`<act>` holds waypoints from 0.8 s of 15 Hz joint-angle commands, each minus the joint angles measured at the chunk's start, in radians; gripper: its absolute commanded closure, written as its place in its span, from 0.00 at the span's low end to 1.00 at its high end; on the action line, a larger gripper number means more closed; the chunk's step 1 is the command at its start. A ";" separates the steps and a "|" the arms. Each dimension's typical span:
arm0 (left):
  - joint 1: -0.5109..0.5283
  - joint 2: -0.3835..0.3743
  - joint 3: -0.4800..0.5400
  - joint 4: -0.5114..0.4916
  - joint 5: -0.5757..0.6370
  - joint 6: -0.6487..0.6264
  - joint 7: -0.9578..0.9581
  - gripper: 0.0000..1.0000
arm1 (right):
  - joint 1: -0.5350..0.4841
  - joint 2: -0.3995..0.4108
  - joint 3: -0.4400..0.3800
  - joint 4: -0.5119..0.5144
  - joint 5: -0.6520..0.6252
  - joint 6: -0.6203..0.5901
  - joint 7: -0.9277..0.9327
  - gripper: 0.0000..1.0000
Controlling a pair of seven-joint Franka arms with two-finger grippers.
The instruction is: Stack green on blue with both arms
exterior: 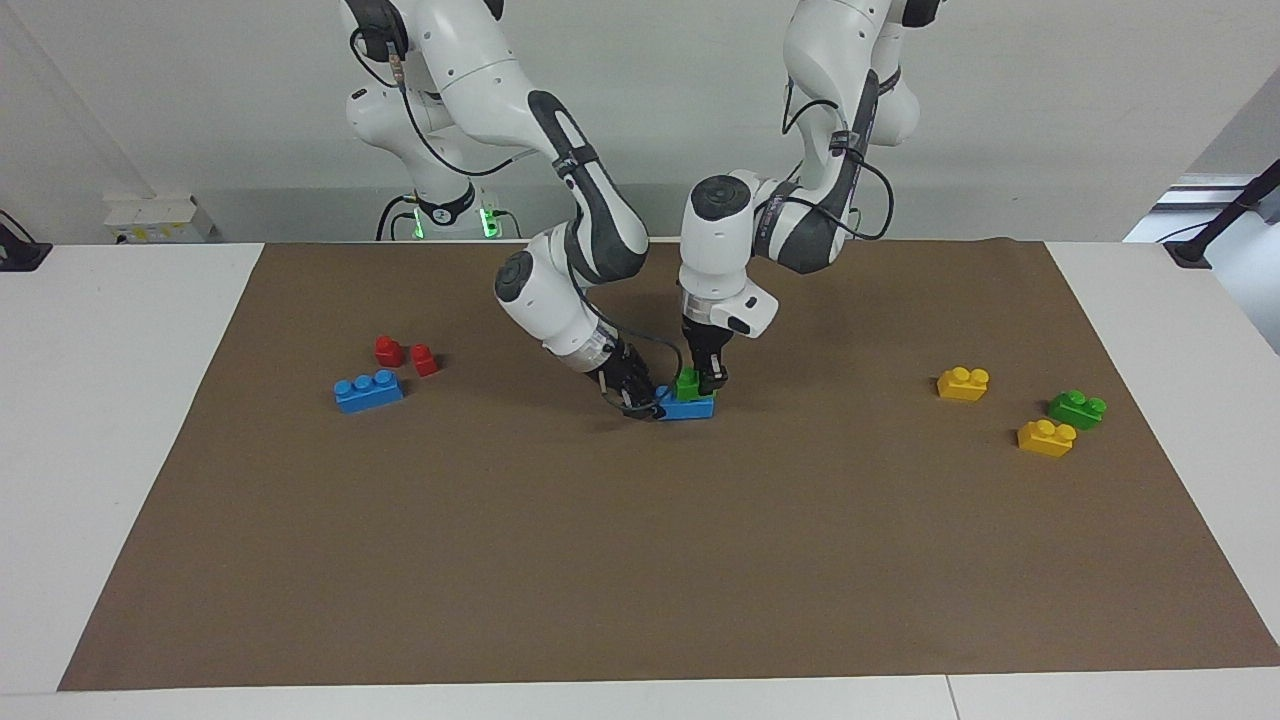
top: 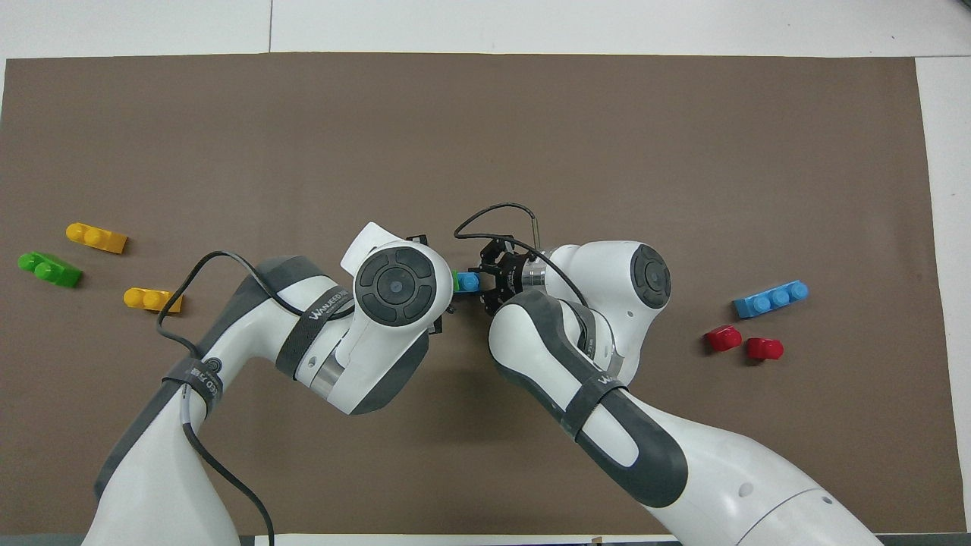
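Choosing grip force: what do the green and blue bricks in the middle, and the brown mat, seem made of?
Green brick: likely hard plastic, saturated colour, moulded round studs.
Blue brick: same look, probably plastic.
Brown mat: matte, no glare; paper or thin board, cannot tell which.
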 commanded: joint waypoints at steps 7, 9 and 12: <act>-0.012 -0.007 0.008 -0.047 0.137 0.065 0.001 0.00 | -0.030 0.011 -0.006 -0.013 0.027 0.002 -0.023 0.14; -0.002 -0.034 0.008 -0.042 0.135 0.057 0.052 0.00 | -0.065 0.009 -0.009 -0.001 0.015 -0.053 -0.023 0.11; 0.028 -0.076 0.008 -0.033 0.135 -0.007 0.104 0.00 | -0.177 0.005 -0.012 0.019 -0.058 -0.160 -0.038 0.03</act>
